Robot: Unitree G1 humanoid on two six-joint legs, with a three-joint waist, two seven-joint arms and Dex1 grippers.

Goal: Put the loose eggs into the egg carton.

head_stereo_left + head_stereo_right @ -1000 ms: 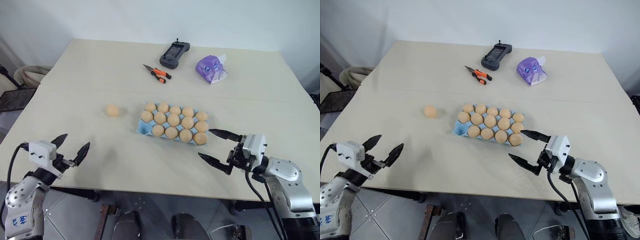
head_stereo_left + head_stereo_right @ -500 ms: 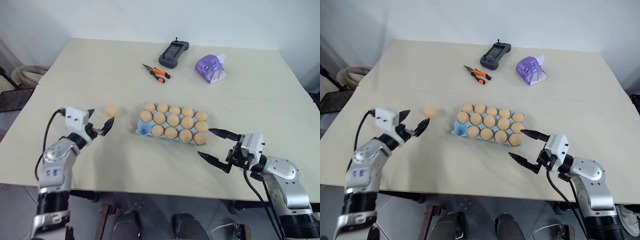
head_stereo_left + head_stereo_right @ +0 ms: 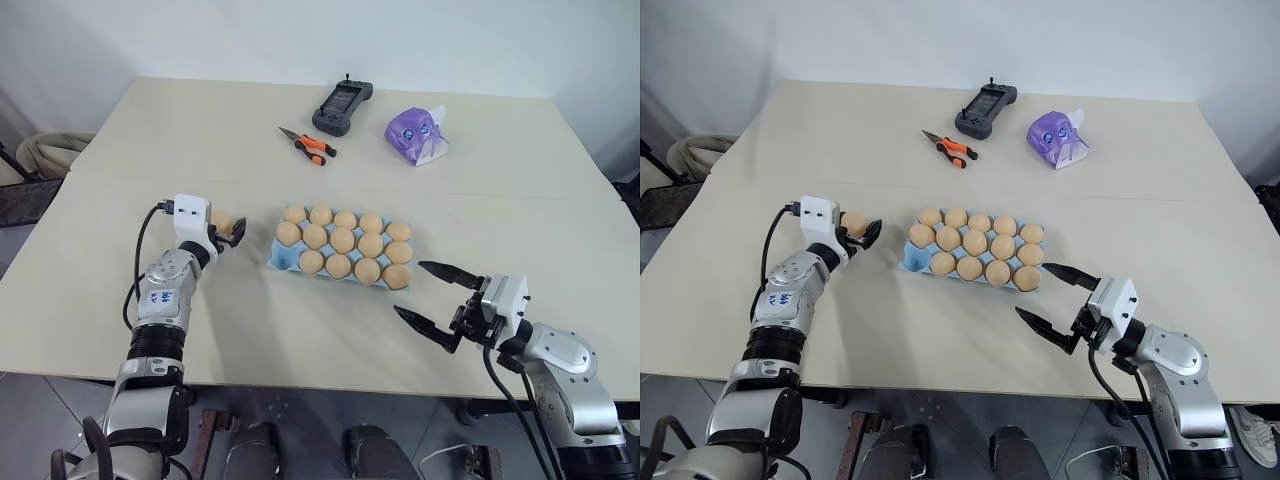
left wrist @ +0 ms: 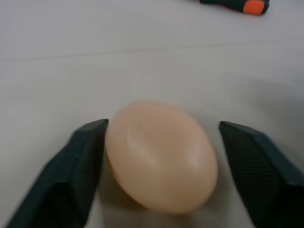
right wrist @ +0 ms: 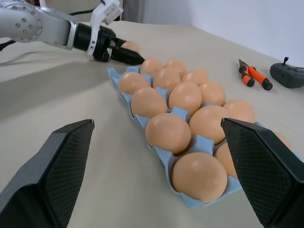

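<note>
One loose egg [image 3: 220,219], tan-orange, lies on the table left of the egg carton [image 3: 286,259]. My left gripper [image 3: 230,230] points level at it and is closing around it: in the left wrist view the egg [image 4: 161,156] fills the space between the two black fingers [image 4: 85,156]. The egg still rests on the table. The light blue carton holds several eggs, and its near-left cup is bare. My right gripper [image 3: 408,288] hovers open just right of the carton's near-right corner, holding nothing.
Orange-handled pliers [image 3: 310,145], a black controller [image 3: 338,100] and a purple tissue pack [image 3: 415,135] lie at the far side of the table. The table's front edge runs just below both arms.
My left arm has swung forward and to the right from the table's front edge to the loose egg, and its fingers are closing in on the egg. The right arm has stayed put.
</note>
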